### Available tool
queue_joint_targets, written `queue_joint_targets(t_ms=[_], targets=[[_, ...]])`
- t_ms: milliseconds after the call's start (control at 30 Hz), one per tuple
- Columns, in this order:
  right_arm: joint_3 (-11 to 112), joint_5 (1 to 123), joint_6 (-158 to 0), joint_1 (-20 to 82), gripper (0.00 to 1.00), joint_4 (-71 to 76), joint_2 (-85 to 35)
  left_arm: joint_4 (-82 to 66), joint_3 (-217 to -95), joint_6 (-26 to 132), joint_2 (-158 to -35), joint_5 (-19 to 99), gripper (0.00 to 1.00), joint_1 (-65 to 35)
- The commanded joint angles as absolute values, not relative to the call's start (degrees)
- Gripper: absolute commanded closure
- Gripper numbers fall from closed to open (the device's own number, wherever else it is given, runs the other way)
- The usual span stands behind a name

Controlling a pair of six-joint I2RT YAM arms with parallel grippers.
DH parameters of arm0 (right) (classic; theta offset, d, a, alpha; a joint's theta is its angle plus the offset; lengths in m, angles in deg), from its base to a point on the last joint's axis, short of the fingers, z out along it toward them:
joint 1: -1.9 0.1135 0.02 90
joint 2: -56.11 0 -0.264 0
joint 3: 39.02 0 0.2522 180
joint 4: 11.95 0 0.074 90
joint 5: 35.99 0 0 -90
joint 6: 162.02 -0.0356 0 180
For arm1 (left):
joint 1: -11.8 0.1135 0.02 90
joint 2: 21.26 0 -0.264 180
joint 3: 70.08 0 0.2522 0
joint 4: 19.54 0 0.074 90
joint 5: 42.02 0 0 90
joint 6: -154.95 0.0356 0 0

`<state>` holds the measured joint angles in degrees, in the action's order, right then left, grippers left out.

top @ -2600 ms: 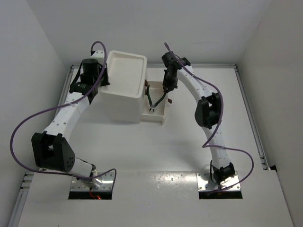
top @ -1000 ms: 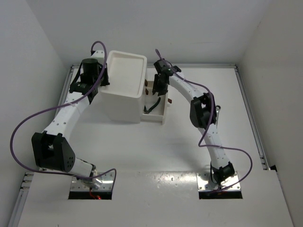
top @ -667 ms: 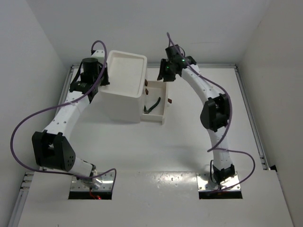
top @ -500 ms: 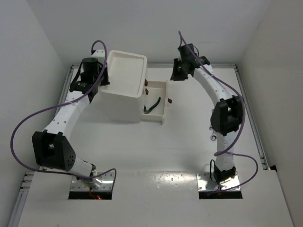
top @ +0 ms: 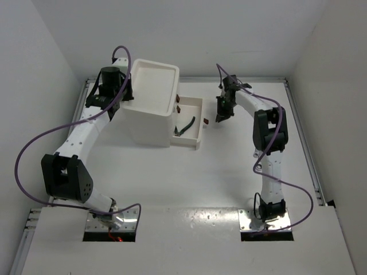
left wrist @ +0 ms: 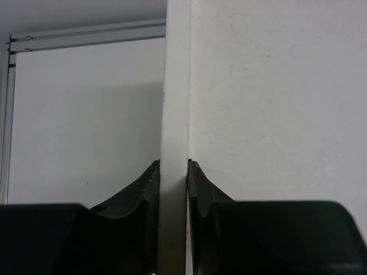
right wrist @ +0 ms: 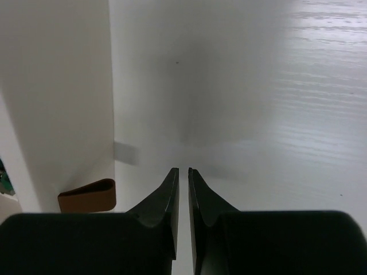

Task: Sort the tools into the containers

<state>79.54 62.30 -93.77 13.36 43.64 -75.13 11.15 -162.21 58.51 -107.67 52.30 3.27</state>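
Observation:
The white drawer unit [top: 150, 106] stands at the back left, its recessed tray top bare. One drawer [top: 196, 105] is pulled out to the right, and green-handled pliers [top: 184, 127] lie in it. My left gripper [top: 122, 95] is shut on the unit's left rim; in the left wrist view the fingers [left wrist: 150, 189] pinch the white rim [left wrist: 175, 114]. My right gripper [top: 220, 117] hangs just right of the open drawer's front, shut and empty [right wrist: 183, 172]. The drawer's brown handle [right wrist: 87, 195] is to its left. Other tools are mostly hidden by my right forearm.
Two more brown handles [top: 178, 103] show on the unit's right face. Small silvery ring-shaped ends peek out beside my right forearm; they are likely wrenches. Metal rails [top: 301, 137] edge the table; white walls close it in.
My right gripper let go of the green-handled pliers in the open drawer, rose, swung right and came down beside the drawer's front. The left arm has barely moved.

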Motion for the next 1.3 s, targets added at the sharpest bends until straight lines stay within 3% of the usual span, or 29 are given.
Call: queue_joint_targets(t_ms=[0,600,1267], targets=[[81.79,66.22,-92.05,14.64,0.89,42.33,-74.05,14.79,-161.89,58.53,-111.08,51.59,1.00,2.92],[82.42,86.15,-110.94,17.72,0.93,33.90,-79.33,15.84,-160.22,58.53,-110.04,45.61,1.00,2.92],[88.11,91.79,-119.47,23.43,0.96,26.79,-83.63,15.84,-157.94,58.01,-108.98,43.41,1.00,1.34]])
